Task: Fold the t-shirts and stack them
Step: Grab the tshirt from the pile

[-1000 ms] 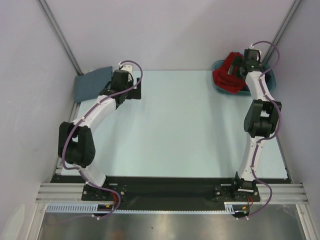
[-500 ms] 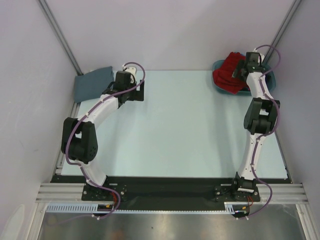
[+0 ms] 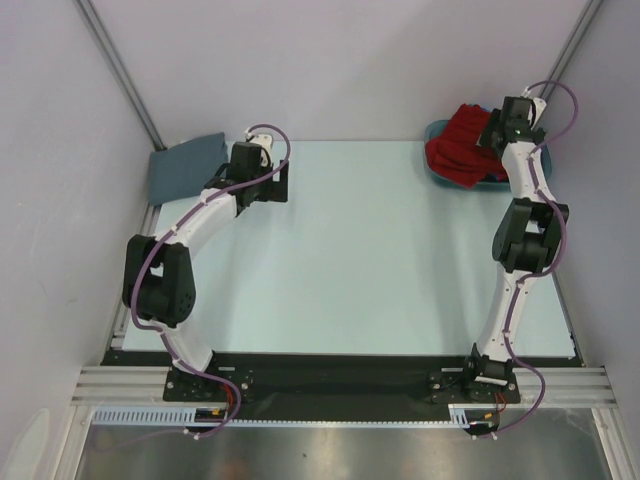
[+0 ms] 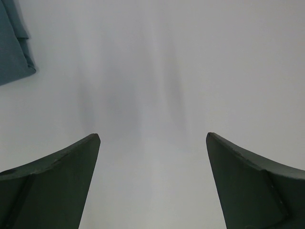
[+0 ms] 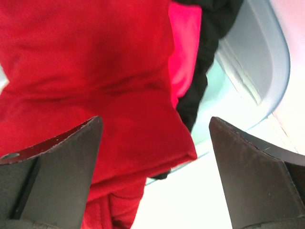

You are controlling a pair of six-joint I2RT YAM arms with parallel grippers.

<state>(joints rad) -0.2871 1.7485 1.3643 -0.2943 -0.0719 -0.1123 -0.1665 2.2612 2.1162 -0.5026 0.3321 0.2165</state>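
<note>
1. Four shirts show, all plain soft cloth. The deep red t-shirt (image 5: 95, 71) is a crumpled heap with loose folds. A strip of the hot pink t-shirt (image 5: 186, 43) and a rumpled edge of the black t-shirt (image 5: 202, 81) peek out beside it. The slate grey t-shirt (image 3: 185, 165) is folded into a flat, neat rectangle.
2. The right gripper (image 5: 155, 121) hangs with its jaws spread wide and nothing in them. The red shirt lies directly beneath it, filling the gap between the fingers and running under the left one.
3. Pink lies just beyond the gap, toward the right finger, with black next to it. All three sit in the teal basket (image 5: 267, 57), whose wall rises past the right finger.
4. The left gripper (image 4: 152, 138) is also released and empty over the pale table (image 3: 380, 250). The grey shirt lies on the table's far corner, ahead of that gripper and off to its left, well apart from the fingers.
</note>
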